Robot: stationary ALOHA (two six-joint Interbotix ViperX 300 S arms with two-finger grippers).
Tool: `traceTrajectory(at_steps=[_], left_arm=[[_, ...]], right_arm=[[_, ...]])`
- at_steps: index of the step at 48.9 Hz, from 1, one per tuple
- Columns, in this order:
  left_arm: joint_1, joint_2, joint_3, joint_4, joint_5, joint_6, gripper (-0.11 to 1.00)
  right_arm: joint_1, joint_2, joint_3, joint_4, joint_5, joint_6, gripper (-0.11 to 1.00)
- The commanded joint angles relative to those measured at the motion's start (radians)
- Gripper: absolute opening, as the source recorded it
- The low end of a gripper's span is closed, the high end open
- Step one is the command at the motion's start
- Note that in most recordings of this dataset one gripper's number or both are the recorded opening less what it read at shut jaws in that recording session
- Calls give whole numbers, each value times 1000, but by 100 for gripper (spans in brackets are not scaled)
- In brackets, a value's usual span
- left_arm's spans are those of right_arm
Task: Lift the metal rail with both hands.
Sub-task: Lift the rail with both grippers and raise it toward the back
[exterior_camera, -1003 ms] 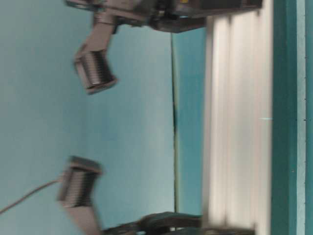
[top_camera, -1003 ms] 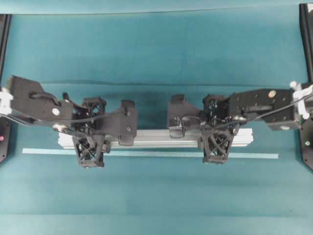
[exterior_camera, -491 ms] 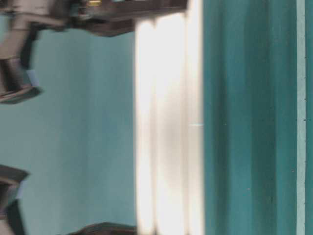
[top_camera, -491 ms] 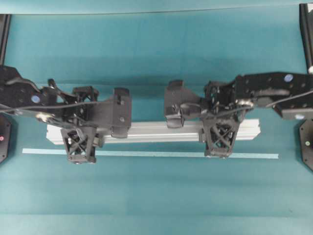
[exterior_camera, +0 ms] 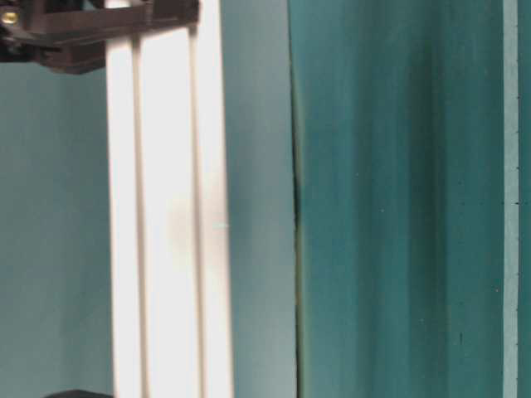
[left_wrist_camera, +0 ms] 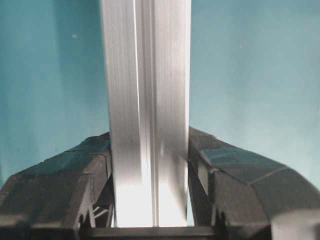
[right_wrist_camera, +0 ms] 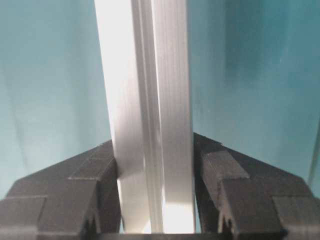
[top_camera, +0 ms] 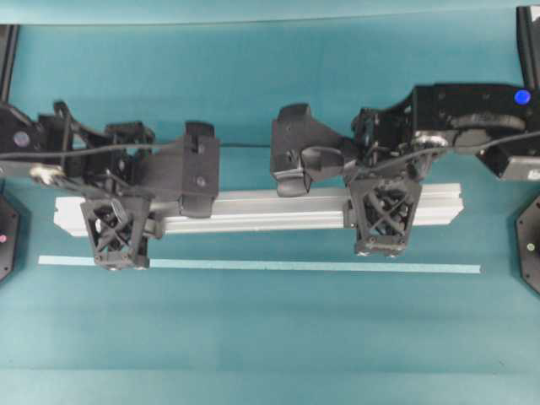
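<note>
Seen from overhead: metal rail (top_camera: 270, 210) stretched across the middle of the view, roughly from nine o'clock to three o'clock, right end slightly higher in the picture than the left. Held off the teal table (top_camera: 270, 337), with a dark shadow line on the cloth behind it. Thin pale tape strip (top_camera: 261, 266) lying flat on the table just toward six o'clock from the rail, parallel to it and apart from it.

Left gripper (top_camera: 118, 211) clamped on the rail near its nine o'clock end, lattice finger (top_camera: 114, 238) hanging down over the near face. Right gripper (top_camera: 384, 202) clamped on the rail toward the three o'clock end, lattice finger (top_camera: 386, 215) likewise draped over the front. Black arms reaching in from the nine and three o'clock edges, cables trailing along them.

From the left wrist: rail (left_wrist_camera: 146, 115) running straight toward twelve o'clock, grooves bright, black fingers (left_wrist_camera: 65, 185) pressed against both of its sides, nothing but teal beneath. From the right wrist: same arrangement, rail (right_wrist_camera: 147, 115) squeezed between two black fingers (right_wrist_camera: 235, 185), touching on both flanks.

From table level, turned sideways: rail (exterior_camera: 166, 207) as a bright white band running twelve to six o'clock, well apart from the darker table surface (exterior_camera: 398, 207) at three o'clock, with part of a black gripper (exterior_camera: 91, 33) gripping it near eleven o'clock. Which arm that is, impossible to tell from this view.
</note>
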Motion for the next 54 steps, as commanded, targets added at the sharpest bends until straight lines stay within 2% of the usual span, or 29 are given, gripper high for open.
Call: traceTrajectory(at_steps=[1,9,35,54], left_arm=[[0,-32,-67,2,23,5,35],[11,-32,-132,2,89,5,35],[17,-29,-282,2,198,5,35],[20,-2,-419,2,296,5,35]], right_arm=[[-3,-15,-41,5,26,29,39],[-5,-17,-78,2,80,67,39],[-5,-41,-212,2,193,115,39],[-3,-41,-311,-2,272,124,39]])
